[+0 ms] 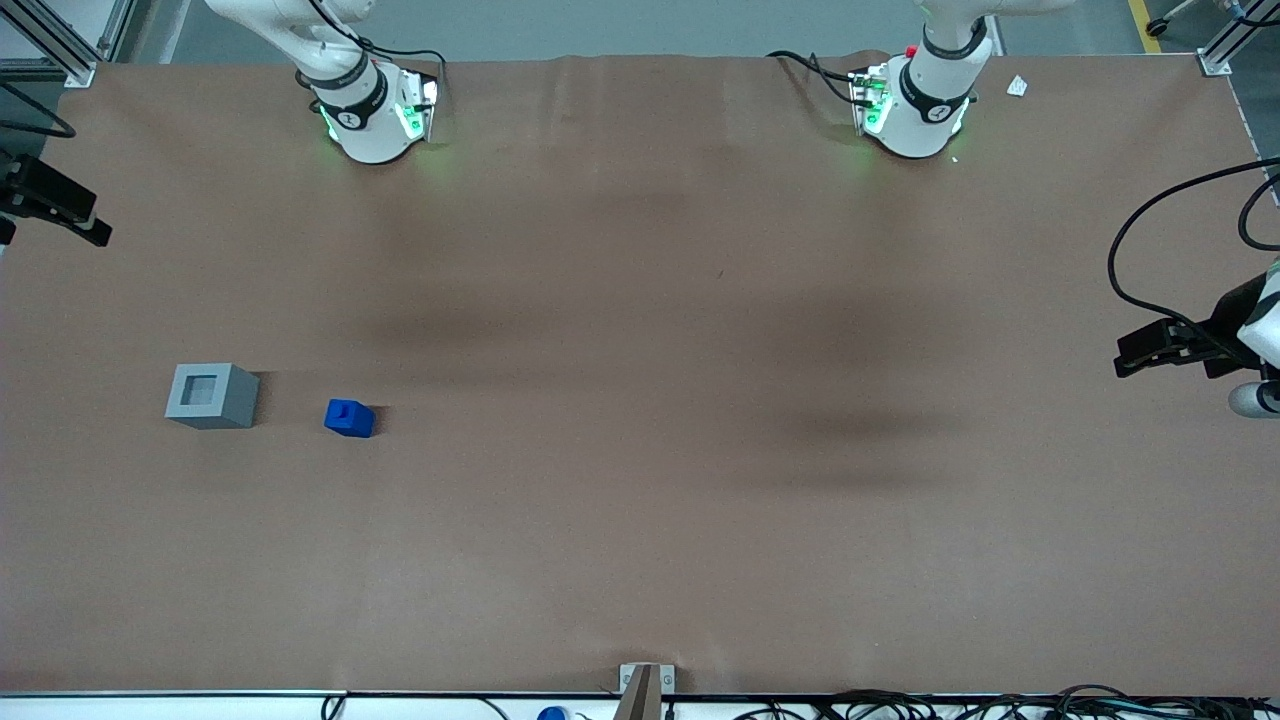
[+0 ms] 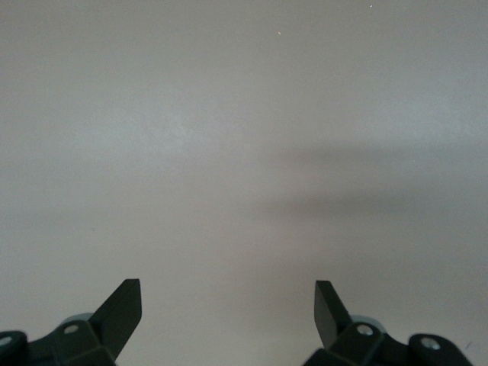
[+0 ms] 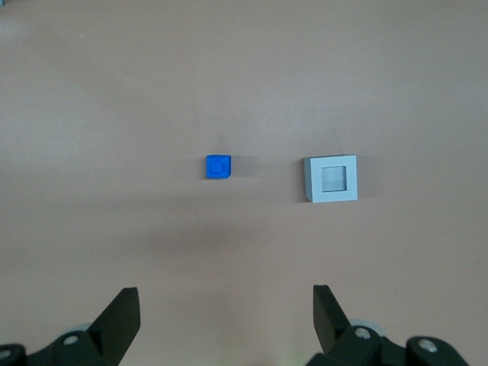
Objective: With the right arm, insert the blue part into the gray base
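Opening step, nothing grasped yet. Right gripper [image 3: 225, 320] hung high over the table with fingers spread wide and empty. Blue part [image 1: 349, 417] sat at lower left of the front view, just beside gray base [image 1: 211, 395], not touching. Next, probably: descend over the part, close on it.

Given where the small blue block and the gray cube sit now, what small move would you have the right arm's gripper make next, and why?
Probably lower the open gripper toward the small bright-blue plastic block, centring over it. It hangs high above the table holding nothing, and the block lies free on the brown table, apart from the light-gray plastic cube, whose square recess is empty.
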Controlling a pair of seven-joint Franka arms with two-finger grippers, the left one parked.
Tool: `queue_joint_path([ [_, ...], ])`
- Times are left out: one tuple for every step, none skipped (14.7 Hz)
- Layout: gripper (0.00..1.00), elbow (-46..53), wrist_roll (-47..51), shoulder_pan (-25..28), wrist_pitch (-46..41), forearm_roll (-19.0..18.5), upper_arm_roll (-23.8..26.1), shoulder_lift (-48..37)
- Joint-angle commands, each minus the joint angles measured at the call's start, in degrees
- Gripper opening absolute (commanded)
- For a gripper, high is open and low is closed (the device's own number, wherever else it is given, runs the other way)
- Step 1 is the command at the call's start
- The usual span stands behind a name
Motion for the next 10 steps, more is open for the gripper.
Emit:
queue_joint_path([
  [1.0,-0.51,0.33,-1.36,-0.24,0.63,0.47,-1.15],
  [1.0,-0.43,0.59,-1.28,-0.32,0.63,0.73,-1.15],
  [1.0,-0.42,1.03,-1.01,-0.24,0.54,0.91,-1.15],
  [1.0,-0.42,1.2,-1.01,-0.06,0.89,0.82,-1.15],
  [1.0,-0.42,1.12,-1.1,0.2,0.98,0.73,-0.98],
  [1.0,-0.51,1.12,-1.19,0.38,0.98,0.56,-0.89],
  [1.0,-0.69,1.12,-1.45,0.21,1.5,0.47,-0.8],
  [1.0,-0.69,1.21,-1.36,-0.32,1.68,0.47,-0.8],
  [1.0,-1.12,0.77,-1.02,-0.58,1.51,0.55,-0.71],
  [1.0,-1.13,0.51,-0.58,-1.63,1.07,0.73,-0.71],
])
